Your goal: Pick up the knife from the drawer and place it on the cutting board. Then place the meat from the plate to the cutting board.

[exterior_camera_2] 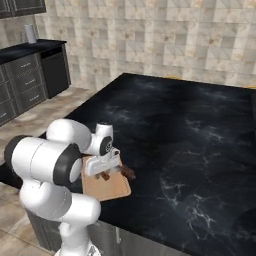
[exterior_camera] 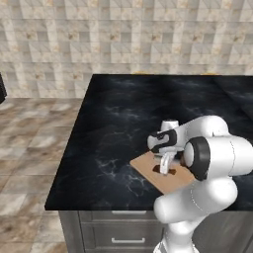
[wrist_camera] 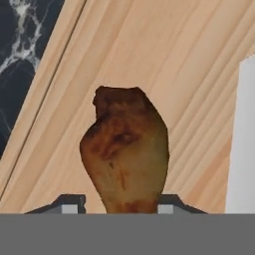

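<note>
The two-finger gripper [wrist_camera: 119, 206] brackets the reddish-brown drumstick-shaped meat [wrist_camera: 124, 152] narrowly above the light-tan wooden cutting board [wrist_camera: 174, 74]; whether it grips cannot be told.

A black marbled counter [exterior_camera: 123, 118] on grey drawer fronts stands before a far wall of beige stone tiles [exterior_camera: 123, 39], with mottled brown floor tiles [exterior_camera: 29, 148] left and dark cabinets [exterior_camera_2: 30, 75] at far left
</note>
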